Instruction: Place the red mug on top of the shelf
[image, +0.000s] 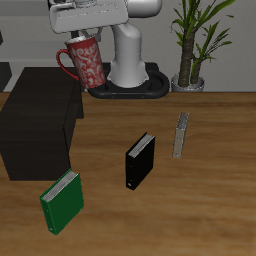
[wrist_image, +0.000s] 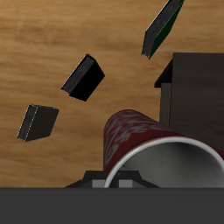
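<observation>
The red mug (image: 85, 63), dark red with a pale speckled pattern, hangs in the air in my gripper (image: 85, 40), which is shut on its rim. Its handle points toward the shelf side. The mug is above the table near the back corner of the shelf (image: 38, 118), the large matte black cabinet with a flat top. In the wrist view the mug (wrist_image: 144, 149) shows its light grey inside, with the shelf (wrist_image: 194, 92) beside it. My fingertips are partly hidden by the mug.
A green book (image: 61, 201) stands near the table's front edge beside the shelf. A black book (image: 139, 160) stands mid-table, and a grey book (image: 181, 134) farther back. A potted plant (image: 192, 45) and the robot base (image: 130, 60) stand at the back.
</observation>
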